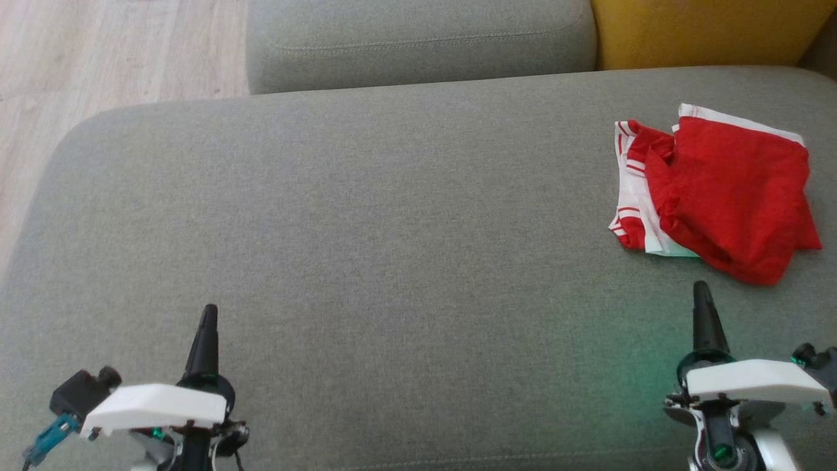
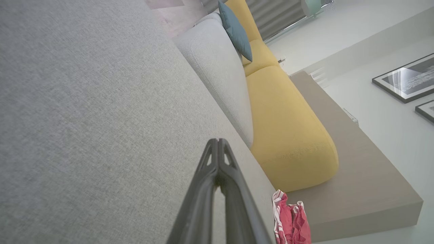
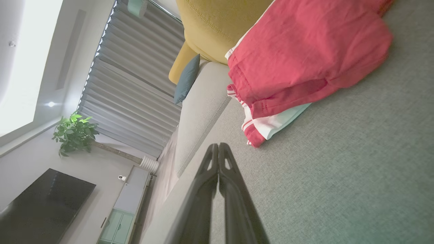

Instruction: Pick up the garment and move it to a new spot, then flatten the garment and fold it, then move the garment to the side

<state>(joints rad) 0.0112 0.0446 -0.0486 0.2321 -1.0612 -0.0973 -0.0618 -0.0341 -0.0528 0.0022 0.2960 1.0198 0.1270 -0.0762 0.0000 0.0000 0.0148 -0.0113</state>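
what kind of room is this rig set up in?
Most likely a home living room: a grey sofa with a yellow section, a dark TV screen, a potted plant, and framed pictures on the wall.

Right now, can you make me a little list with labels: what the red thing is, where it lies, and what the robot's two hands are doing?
thing: garment, red with white striped trim
shape: rumpled, not flat
place: right side of the grey sofa seat, near the yellow cushion
left gripper: shut, holding nothing, over bare seat far from the garment
right gripper: shut, holding nothing, close to the garment's near edge but not touching it
job so far: garment not yet picked up
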